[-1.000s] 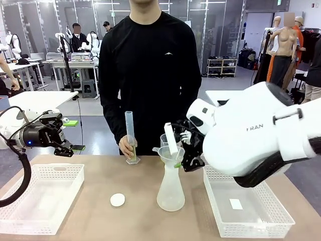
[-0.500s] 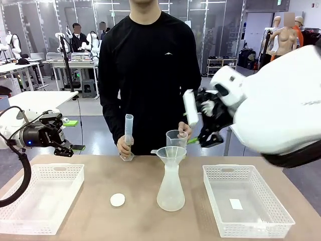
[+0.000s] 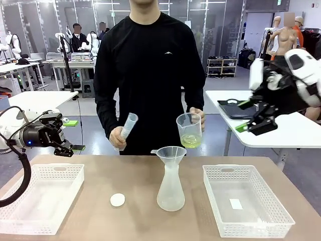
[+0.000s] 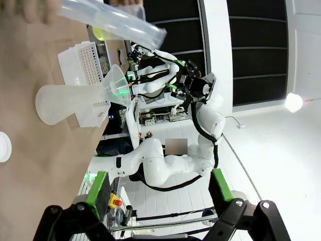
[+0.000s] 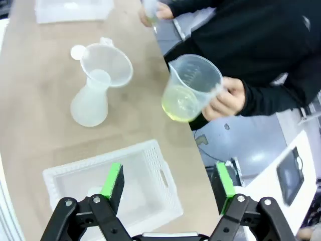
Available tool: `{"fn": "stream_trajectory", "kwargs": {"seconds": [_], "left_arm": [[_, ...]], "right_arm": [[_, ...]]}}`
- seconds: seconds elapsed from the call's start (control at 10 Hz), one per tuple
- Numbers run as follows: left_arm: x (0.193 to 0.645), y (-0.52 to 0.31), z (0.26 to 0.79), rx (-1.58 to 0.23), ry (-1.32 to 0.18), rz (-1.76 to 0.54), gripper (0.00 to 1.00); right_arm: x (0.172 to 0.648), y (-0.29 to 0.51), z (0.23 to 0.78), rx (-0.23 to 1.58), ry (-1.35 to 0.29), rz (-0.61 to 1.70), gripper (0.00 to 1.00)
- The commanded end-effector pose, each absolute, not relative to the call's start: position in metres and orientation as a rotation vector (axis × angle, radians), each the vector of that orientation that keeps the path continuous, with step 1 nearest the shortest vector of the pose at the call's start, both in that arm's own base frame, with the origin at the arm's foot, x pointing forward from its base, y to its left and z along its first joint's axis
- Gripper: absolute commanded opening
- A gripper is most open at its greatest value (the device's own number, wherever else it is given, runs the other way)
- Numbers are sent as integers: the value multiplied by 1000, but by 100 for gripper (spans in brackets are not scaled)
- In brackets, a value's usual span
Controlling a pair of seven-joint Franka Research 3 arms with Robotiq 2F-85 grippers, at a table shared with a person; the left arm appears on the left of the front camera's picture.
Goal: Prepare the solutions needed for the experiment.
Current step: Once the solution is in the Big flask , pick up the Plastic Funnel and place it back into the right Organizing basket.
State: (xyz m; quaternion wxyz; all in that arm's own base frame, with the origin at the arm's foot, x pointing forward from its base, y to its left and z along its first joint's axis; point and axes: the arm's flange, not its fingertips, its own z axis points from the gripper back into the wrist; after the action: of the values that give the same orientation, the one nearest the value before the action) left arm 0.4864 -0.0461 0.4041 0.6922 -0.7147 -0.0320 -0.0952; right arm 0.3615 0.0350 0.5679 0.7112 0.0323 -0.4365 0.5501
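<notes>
Left arm (image 3: 30,134): far left, held above basket (image 3: 40,198), jaws apart, empty. Person's hand (image 3: 118,137): grips tilted measuring cylinder (image 3: 128,124). Other hand (image 3: 198,119): holds beaker (image 3: 188,125) up, just right of funnel (image 3: 170,153) in flask (image 3: 170,188); yellow-green solution (image 3: 190,141) in beaker bottom. Right arm (image 3: 306,65): raised far right, clear of bench (image 3: 135,181), jaws apart, empty

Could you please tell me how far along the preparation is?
Done: pale yellow-green solution sits in the beaker. In hand: the person holds that beaker and a tilted cylinder. Left: the flask under its funnel looks empty; the left claw and right claw are open.
</notes>
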Motion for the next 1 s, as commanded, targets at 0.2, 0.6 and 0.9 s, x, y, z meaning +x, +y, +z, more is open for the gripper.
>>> {"fn": "stream_trajectory", "kwargs": {"seconds": [0.2, 0.6, 0.9], "left_arm": [[485, -47, 406, -1601, -71, -219, 100], [485, -47, 406, -1601, -71, -219, 100], [485, -47, 406, -1601, -71, -219, 100]], "right_arm": [[338, 17, 505, 372, -938, 827, 88], [370, 3, 545, 297, -909, 925, 88], [371, 6, 544, 316, -915, 904, 88]]}}
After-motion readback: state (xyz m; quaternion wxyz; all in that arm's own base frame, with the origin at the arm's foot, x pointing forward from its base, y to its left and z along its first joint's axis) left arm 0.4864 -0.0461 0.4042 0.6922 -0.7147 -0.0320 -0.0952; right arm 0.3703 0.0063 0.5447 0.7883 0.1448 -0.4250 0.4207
